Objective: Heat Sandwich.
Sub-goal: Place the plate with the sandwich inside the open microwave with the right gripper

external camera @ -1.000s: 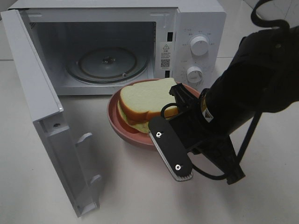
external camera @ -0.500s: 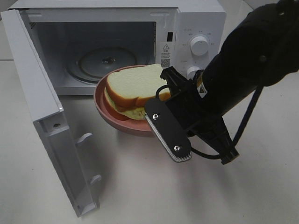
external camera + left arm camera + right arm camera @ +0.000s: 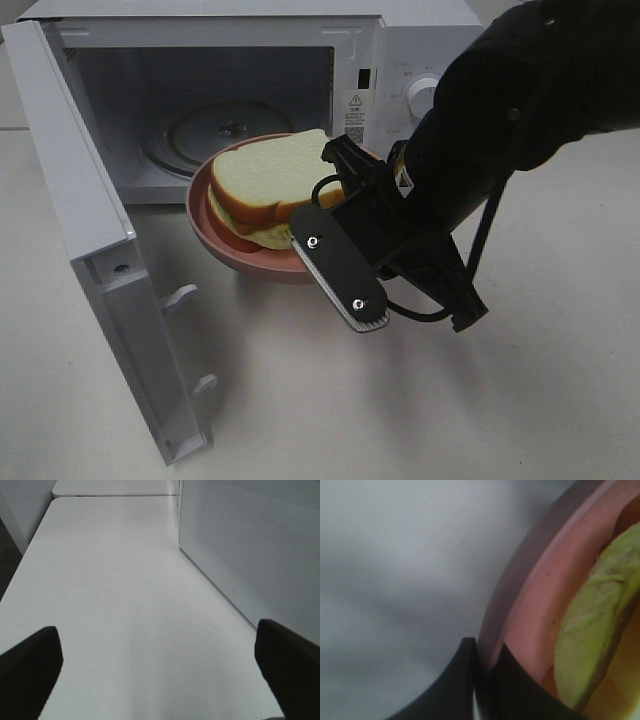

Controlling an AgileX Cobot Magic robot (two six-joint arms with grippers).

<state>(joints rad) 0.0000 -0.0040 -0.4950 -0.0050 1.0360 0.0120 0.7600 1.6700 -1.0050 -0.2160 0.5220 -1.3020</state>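
Carried left and farther since a second ago, one plate (image 3: 215,238), pinched at its near-right rim by the right gripper (image 3: 485,652), nears one open microwave (image 3: 420,40), its one sandwich (image 3: 270,180) lying flat, longer side left-right, while the left gripper (image 3: 160,680) gapes wide above the table (image 3: 100,580).

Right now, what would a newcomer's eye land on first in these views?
The sandwich on its pink plate sits at the mouth of the open microwave. The microwave's door swings wide on the left of the exterior view. The right end effector is pinched shut on the plate's rim, and its dark arm fills the right side.
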